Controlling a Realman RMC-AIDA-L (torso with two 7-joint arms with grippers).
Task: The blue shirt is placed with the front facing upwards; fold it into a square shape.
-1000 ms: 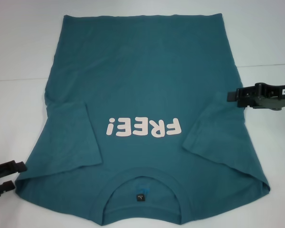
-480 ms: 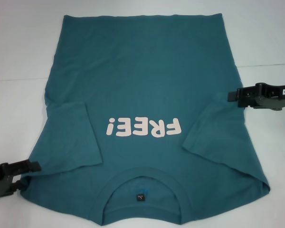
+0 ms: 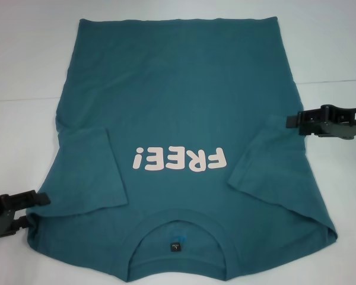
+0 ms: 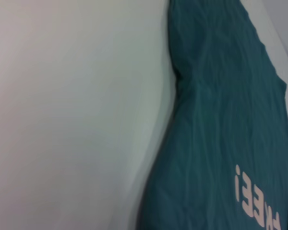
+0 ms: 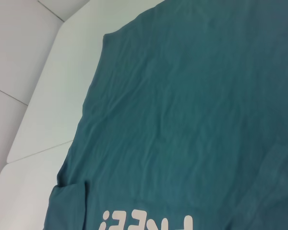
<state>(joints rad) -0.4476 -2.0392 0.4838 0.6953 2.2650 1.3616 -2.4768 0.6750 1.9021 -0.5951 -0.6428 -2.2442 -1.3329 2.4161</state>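
Lies flat and face-up across the white bench [image 3: 24, 71]: the blue shirt [image 3: 184, 101], collar at 6 o'clock, sleeves tucked inward, body not yet folded square. Reaches the shoulder edge at 8 o'clock, left gripper [image 3: 35, 209], jaws apart, empty. Hovers at 3 o'clock by the side seam, right gripper [image 3: 291, 120]; cannot tell jaw state.

The blue shirt [image 3: 178, 119] lies flat across the middle of the white tabletop [image 3: 24, 71], the only thing in the way. Bare tabletop runs along both long sides of the shirt and beyond its hem. The left gripper [image 3: 38, 208] sits at the shirt's left sleeve edge; the right gripper [image 3: 292, 120] reaches the shirt's right side edge, above the right sleeve.
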